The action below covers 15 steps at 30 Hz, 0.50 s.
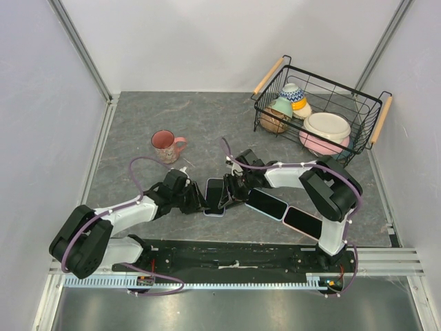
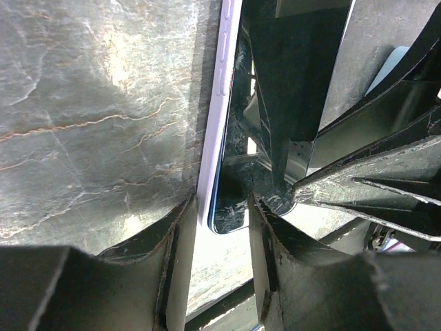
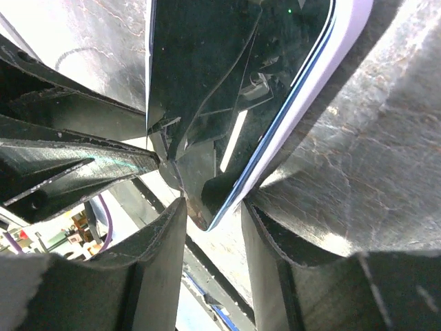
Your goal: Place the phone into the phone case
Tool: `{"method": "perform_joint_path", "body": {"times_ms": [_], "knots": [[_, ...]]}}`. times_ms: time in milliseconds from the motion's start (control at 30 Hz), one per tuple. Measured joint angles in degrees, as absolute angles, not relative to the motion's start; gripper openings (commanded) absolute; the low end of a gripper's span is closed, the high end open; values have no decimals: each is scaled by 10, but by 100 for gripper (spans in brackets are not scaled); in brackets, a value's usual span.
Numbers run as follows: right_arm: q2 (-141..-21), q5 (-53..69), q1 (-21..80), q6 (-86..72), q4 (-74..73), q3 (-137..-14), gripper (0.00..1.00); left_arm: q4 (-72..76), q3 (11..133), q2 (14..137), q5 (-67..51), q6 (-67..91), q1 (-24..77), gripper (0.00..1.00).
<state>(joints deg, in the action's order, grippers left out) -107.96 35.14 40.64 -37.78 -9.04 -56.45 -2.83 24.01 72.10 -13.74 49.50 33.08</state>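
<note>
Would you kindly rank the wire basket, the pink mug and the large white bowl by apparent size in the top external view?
Largest to smallest:
wire basket, clearly largest
large white bowl
pink mug, slightly smaller than the bowl even with its handle

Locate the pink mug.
Top view: the pink mug stands on the left half of the table, just beyond the left gripper and the phone at its fingertips, far from the wire basket.
</note>
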Motion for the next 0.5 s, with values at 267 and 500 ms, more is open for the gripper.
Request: {"method": "perform_joint_path", "body": {"times_ms": [267,500], "knots": [[-1053,354,404,-394,-25,-512,47,-9,223,718,-165,504,331,43],[-1048,359,401,-401,-8,-495,43,3,206,707,-175,517,333,38]]}}
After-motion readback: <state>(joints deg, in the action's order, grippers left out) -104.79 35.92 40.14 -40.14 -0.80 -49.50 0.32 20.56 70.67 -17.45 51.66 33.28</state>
